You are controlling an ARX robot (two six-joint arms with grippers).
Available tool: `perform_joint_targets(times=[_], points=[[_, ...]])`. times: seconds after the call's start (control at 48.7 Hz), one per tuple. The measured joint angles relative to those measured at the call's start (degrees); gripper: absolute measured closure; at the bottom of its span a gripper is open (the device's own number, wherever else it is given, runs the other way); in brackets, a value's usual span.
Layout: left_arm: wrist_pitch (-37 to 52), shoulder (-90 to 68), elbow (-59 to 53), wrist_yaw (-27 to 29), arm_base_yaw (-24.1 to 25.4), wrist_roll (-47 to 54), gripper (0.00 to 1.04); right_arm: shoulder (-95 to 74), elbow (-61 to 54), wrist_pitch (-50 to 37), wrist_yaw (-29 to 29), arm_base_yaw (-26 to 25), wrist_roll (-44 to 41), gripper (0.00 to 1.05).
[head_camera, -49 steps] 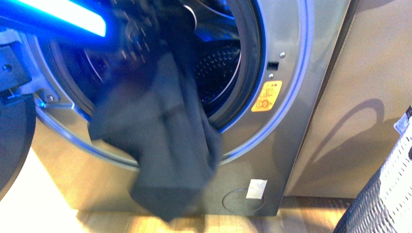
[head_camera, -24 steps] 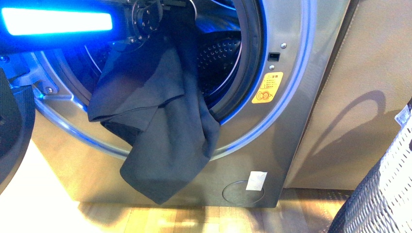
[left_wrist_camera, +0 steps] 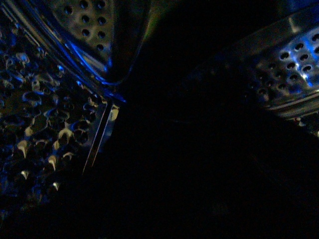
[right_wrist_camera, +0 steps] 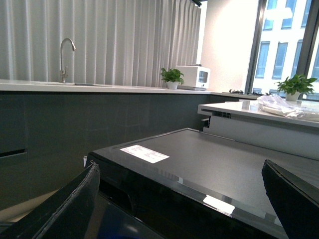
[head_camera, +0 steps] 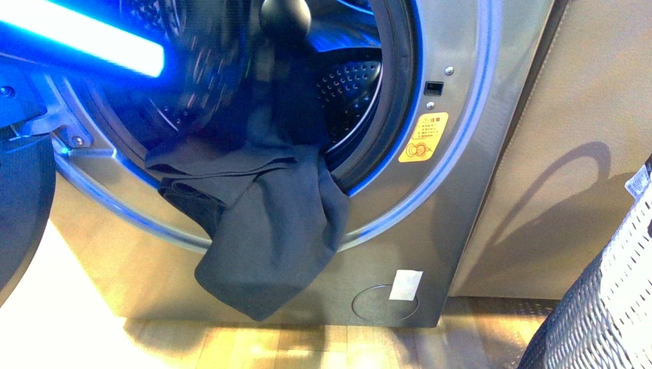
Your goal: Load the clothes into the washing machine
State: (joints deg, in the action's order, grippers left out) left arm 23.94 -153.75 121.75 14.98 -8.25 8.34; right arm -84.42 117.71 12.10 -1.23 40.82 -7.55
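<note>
Pushed deeper, clothes overhang washing machine by orange sticker; right tool wide, left unclear.

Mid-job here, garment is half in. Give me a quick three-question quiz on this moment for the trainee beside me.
1. True or false: the clothes lie wholly inside the washing machine.
2. Multiple choice: the orange sticker sits A) on the machine's front, beside the porthole; B) on the floor; C) on the white basket.
3. Short answer: are the right gripper fingers spread or closed, by the right wrist view?

Key
1. False: a large part hangs out over the porthole's lower rim, down the front panel.
2. A.
3. Spread, with nothing between them; the left gripper itself cannot be made out inside the dark drum.
</note>
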Motion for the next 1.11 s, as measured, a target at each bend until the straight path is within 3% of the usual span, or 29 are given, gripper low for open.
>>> perform_joint_targets(times=[0.103,0.657,0.78,1.108], points=[[2.7,5.9,-9.3,-2.7,0.1,-1.3,0.05,0.0,0.0,0.0,0.0,0.0,0.0,0.08],[19.3,44.1,-63.4,-15.4,0.8,-5.1,0.06,0.0,0.0,0.0,0.0,0.0,0.0,0.08],[21.6,58.1,-75.2,-20.4,2.1,-6.6,0.06,0.0,0.0,0.0,0.0,0.0,0.0,0.08],[18.0,91.9,-95.6,-28.9,4.4,-11.6,0.06,0.0,0.0,0.0,0.0,0.0,0.0,0.08]])
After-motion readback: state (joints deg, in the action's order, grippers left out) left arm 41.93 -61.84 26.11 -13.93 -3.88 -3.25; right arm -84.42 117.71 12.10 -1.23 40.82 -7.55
